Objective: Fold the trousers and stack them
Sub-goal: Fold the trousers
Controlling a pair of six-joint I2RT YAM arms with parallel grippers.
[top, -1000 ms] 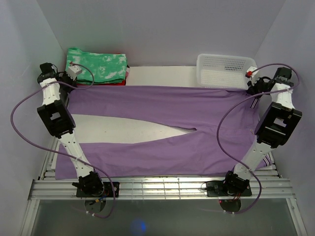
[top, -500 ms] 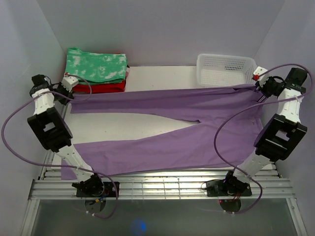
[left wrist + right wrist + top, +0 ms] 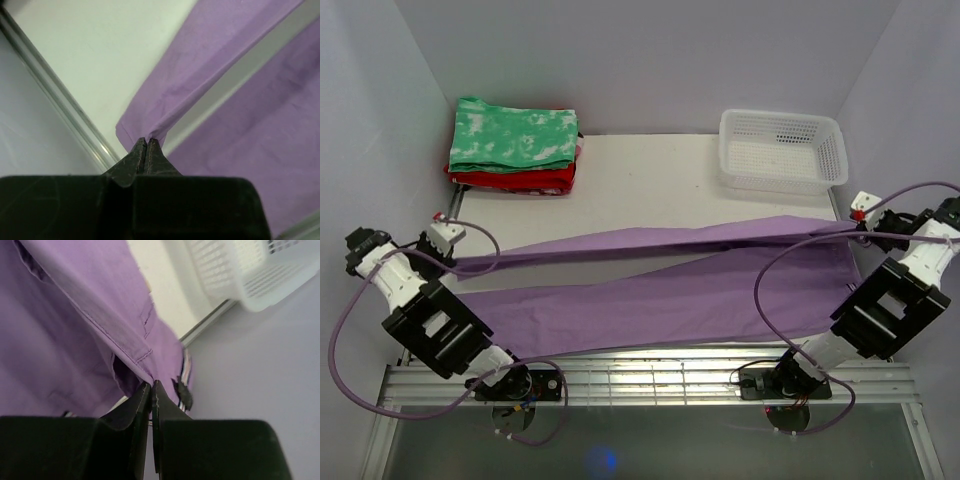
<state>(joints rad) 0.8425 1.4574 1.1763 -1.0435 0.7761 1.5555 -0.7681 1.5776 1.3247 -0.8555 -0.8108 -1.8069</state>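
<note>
The lavender trousers point(image 3: 660, 285) stretch across the table's near half. Their far leg is lifted taut between the two arms, and the near leg lies flat below it. My left gripper point(image 3: 457, 262) is shut on the cuff end of the lifted leg point(image 3: 165, 100), at the left side. My right gripper point(image 3: 855, 228) is shut on the waist corner point(image 3: 145, 357) at the right edge. Both wrist views show the jaws pinched tight on purple fabric.
A green-and-white folded garment point(image 3: 515, 135) lies on a red folded one point(image 3: 515, 180) at the back left. A white mesh basket point(image 3: 782, 150) stands at the back right. Purple cables loop round both arms. Metal rails point(image 3: 640, 375) run along the near edge.
Both grippers have pulled the far leg and waist edge from the back of the table toward the near side, lifting it over the near leg. The arms swung outward and slightly higher.
</note>
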